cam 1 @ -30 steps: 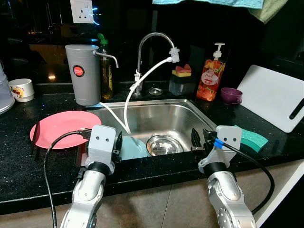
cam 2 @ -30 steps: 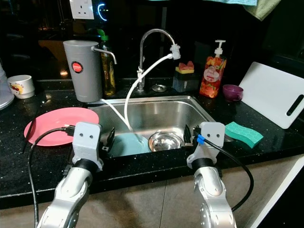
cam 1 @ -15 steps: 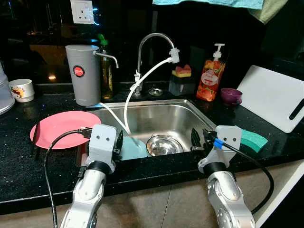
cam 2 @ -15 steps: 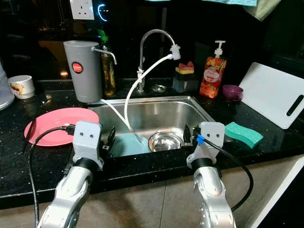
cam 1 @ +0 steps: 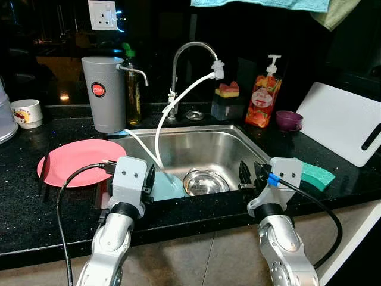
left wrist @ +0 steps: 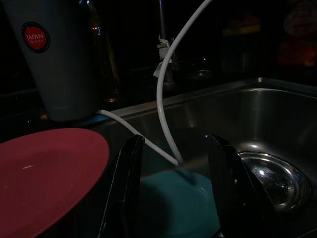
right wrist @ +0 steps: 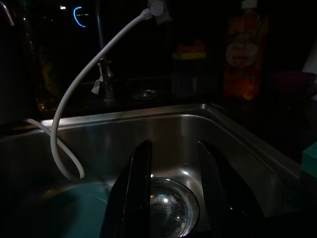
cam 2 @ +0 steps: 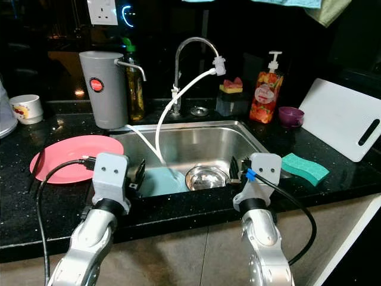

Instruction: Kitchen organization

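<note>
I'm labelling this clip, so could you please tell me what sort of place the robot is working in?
Most likely a home kitchen, at the sink: a steel basin with a tap, a soap bottle and sponge on a black counter, plus a pink plate.

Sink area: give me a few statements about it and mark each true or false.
1. A steel bowl sits in the sink. True.
2. The pink plate lies in the sink. False: it lies on the counter, on the robot's left.
3. The left gripper is open and holds nothing. True.
4. The green sponge sits beside the mug. False: the sponge is right of the sink, the mug far left.
5. The right gripper grips the bowl. False: it is open.
</note>
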Motion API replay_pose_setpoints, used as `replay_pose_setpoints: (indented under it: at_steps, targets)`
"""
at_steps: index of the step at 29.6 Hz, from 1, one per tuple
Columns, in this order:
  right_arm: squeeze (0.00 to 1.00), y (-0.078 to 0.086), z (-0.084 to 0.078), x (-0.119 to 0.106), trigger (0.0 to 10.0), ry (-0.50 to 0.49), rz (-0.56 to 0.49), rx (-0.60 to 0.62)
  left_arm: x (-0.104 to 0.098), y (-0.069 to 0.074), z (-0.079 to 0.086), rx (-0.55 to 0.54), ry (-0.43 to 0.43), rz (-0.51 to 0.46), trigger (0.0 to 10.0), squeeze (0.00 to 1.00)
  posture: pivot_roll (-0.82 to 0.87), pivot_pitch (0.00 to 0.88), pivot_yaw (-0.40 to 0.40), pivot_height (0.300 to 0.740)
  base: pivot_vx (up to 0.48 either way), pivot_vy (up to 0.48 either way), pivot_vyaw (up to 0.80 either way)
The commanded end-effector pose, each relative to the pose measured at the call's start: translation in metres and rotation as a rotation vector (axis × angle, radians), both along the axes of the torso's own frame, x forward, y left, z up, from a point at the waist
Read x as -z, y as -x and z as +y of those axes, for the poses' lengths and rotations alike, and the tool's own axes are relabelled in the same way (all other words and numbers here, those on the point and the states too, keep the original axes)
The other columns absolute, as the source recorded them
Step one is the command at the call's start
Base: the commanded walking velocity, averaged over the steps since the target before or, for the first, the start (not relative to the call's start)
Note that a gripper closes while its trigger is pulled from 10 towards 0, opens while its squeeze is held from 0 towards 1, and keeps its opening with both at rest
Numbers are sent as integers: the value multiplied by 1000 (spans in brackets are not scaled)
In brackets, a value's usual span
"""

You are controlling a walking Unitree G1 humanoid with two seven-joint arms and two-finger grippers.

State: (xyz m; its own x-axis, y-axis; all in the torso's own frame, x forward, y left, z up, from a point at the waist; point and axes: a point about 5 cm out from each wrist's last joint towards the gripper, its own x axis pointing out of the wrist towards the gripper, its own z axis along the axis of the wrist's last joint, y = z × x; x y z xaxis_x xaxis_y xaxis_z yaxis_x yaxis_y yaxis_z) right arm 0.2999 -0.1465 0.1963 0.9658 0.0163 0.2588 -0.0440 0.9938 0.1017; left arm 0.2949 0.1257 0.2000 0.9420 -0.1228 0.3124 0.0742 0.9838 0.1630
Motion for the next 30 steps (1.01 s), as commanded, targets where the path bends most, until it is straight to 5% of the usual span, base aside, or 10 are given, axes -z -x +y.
replay_pose_setpoints:
  at_steps: [1, 30]
  targets:
    - [0, -1, -4, 4, 10000, -23, 18, 25, 0, 0, -2, 11, -10, 4, 10000, 0, 116, 4, -79, 740, 0, 0, 0]
    - [0, -2, -2, 1, 10000, -28, 16, 22, -2, 0, -4, 17, -6, 0, 10000, 0, 105, 14, -82, 740, 0, 0, 0]
